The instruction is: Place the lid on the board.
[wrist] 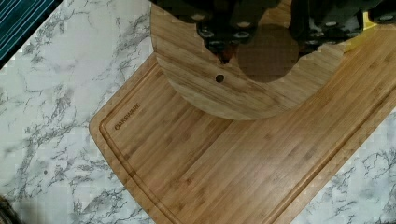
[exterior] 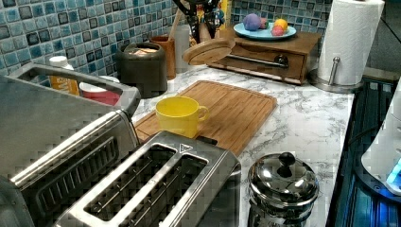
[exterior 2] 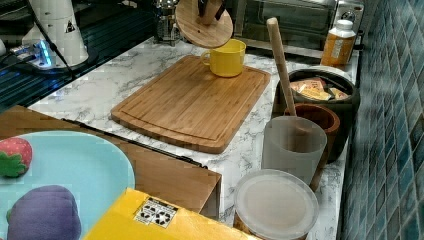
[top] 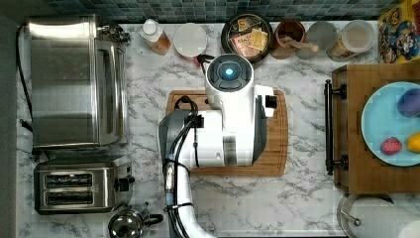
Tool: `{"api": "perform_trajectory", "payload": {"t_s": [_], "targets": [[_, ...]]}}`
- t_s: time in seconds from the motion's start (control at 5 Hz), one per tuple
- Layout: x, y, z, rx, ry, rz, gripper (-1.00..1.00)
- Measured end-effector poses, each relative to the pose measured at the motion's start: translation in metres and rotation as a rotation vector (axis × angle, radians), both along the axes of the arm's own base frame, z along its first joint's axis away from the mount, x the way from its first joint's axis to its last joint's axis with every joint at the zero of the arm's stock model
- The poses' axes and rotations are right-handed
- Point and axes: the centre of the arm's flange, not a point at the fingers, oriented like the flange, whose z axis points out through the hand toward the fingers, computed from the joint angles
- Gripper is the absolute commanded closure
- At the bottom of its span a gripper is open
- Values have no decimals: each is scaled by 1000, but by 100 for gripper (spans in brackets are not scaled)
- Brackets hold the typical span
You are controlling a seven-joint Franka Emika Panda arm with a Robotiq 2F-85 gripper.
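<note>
The round, flat, light-wood lid (exterior: 208, 50) is held in the air by the black end effector (exterior: 201, 22), whose fingers are closed on the small knob at the lid's centre. In the left view the disc is seen tilted, hanging above the far end of the large rectangular brown wooden cutting board (exterior: 227, 111) and clear of it. In the right view the lid (exterior 2: 202, 25) is seen just above and partly in front of the yellow cup (exterior 2: 227, 57), with the end effector (exterior 2: 209, 11) clamped at its middle. In the wrist view the lid (wrist: 243, 86) is seen from above, with the dark round knob between the fingers (wrist: 224, 32) and the board (wrist: 233, 172) beneath it.

The board lies flat on the white marbled surface (exterior: 307, 123). The yellow cup (exterior: 181, 115) stands upright on one end of it, while the rest of the board is bare. In the top view the board (top: 280, 134) is largely covered by the white arm (top: 228, 124). A brown wooden box (exterior: 274, 52) carrying a light-blue plate (exterior: 265, 32) is set beyond the board, well apart from the lid.
</note>
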Motion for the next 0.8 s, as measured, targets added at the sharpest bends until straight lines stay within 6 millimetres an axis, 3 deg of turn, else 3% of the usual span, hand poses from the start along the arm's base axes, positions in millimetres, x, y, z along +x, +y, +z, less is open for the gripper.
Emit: {"api": "perform_trajectory", "payload": {"t_s": [0.4,0.8], "targets": [[-2,0,-22,-5,38,4,100],[0,-15,-55,-169,-36,-86,100]]}}
